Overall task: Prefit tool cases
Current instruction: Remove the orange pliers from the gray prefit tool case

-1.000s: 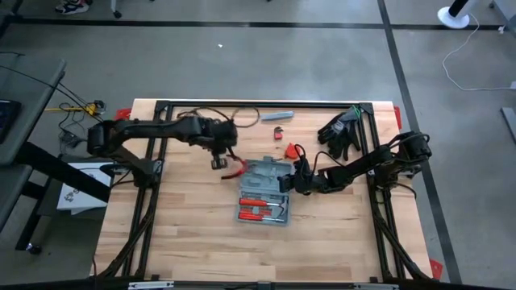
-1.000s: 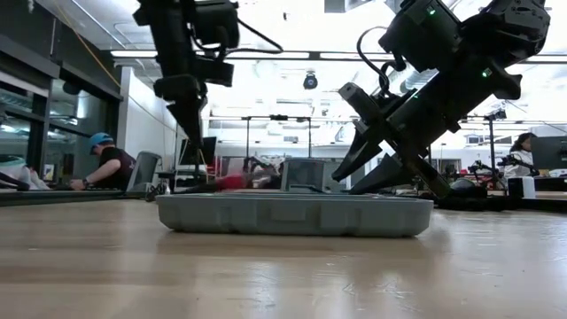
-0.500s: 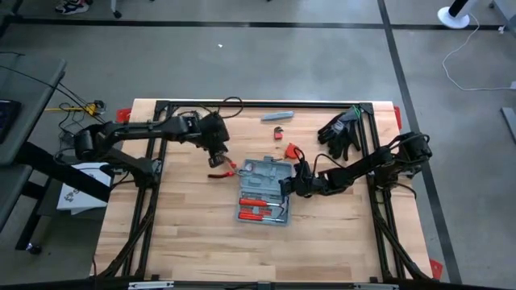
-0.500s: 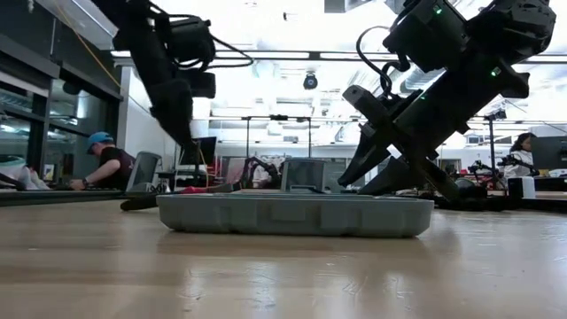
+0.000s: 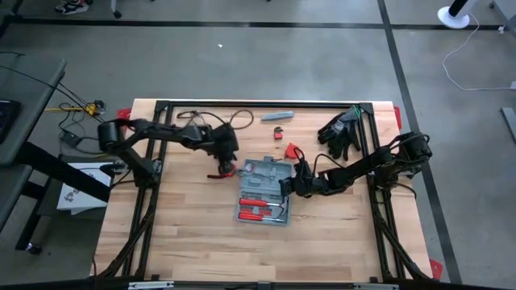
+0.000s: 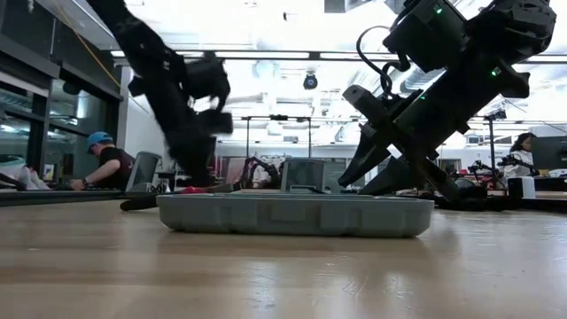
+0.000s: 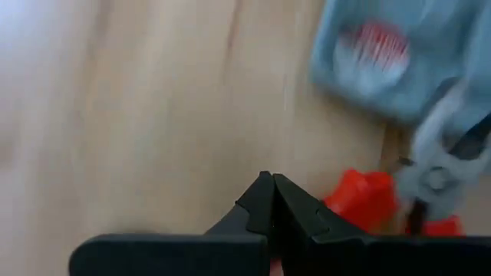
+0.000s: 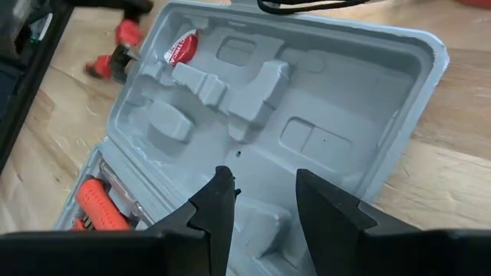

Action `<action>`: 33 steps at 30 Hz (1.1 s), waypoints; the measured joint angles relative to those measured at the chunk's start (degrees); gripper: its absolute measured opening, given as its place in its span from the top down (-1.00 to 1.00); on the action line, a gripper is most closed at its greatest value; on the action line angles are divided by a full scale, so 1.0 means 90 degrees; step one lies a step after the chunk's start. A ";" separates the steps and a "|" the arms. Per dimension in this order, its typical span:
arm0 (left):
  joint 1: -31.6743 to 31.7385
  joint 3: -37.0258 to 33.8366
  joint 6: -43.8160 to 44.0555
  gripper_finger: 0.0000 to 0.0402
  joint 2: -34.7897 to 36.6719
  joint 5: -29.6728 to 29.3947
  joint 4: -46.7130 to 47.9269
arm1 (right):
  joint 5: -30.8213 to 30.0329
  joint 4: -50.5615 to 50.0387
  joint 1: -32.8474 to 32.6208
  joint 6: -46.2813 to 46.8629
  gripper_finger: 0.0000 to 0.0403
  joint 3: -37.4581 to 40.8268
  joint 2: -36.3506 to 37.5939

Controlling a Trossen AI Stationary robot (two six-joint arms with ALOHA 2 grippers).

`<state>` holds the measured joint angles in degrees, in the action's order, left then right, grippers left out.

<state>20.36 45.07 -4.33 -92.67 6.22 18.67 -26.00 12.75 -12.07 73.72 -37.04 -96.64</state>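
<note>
Just off the right gripper [image 5: 300, 179], jaws half apart over the rim, the open tool case [image 5: 265, 190] lies flat mid-table, apparently braced, while the left gripper [image 5: 226, 158], shut and empty, sits beside red-handled pliers [image 5: 225, 171] beside the case.

Tool case [image 5: 264, 190] lies open mid-table, both halves flat, with tools [image 5: 260, 207] sitting in the near half and the far half mostly bare recesses. Left gripper [image 5: 223, 161] is just left of the case's far half, over pliers [image 5: 222, 171] lying on the table [image 5: 177, 234] beside the case; right gripper [image 5: 295, 179] is at the case's right edge. Behind the case: a slim bar [image 5: 276, 116] near the far edge, gloves [image 5: 342, 131] at far right, two small items [image 5: 286, 143] between bar and case.
</note>
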 joint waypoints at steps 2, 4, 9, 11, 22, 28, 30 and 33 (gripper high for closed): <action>-0.0012 0.0184 0.0190 1.00 -0.0101 0.0018 0.0994 | 0.0035 -0.0001 0.0002 0.0101 0.34 0.0000 0.0000; -0.0012 0.0324 0.0238 1.00 -0.0061 0.0017 0.1899 | 0.0066 0.0004 -0.0009 0.0112 0.34 0.0000 0.0000; -0.0024 0.0313 0.0427 1.00 0.0799 -0.0318 0.2626 | 0.0063 -0.0004 -0.0010 0.0099 0.34 0.0000 0.0000; -0.0004 0.0312 0.0626 1.00 0.1242 -0.0414 0.2667 | 0.0045 -0.0009 0.0007 0.0096 0.34 0.0000 -0.0002; -0.0740 0.0198 0.0809 1.00 0.1932 0.1351 0.2492 | -0.0016 -0.0009 0.0007 0.0094 0.34 0.0000 -0.0002; -0.1353 -0.0235 0.0973 1.00 0.1261 0.1696 0.1761 | -0.0016 -0.0007 0.0002 0.0094 0.34 0.0000 -0.0002; -0.1430 -0.0279 0.0970 1.00 0.0942 0.1847 0.1727 | 0.0016 -0.0004 0.0002 0.0094 0.34 0.0000 -0.0002; -0.1395 -0.0283 0.0969 1.00 0.0551 0.1530 0.1869 | 0.0059 -0.0004 0.0002 0.0094 0.34 0.0000 -0.0002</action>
<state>7.80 42.52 4.38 -87.71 19.99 35.50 -25.48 12.71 -12.05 74.56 -37.04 -96.66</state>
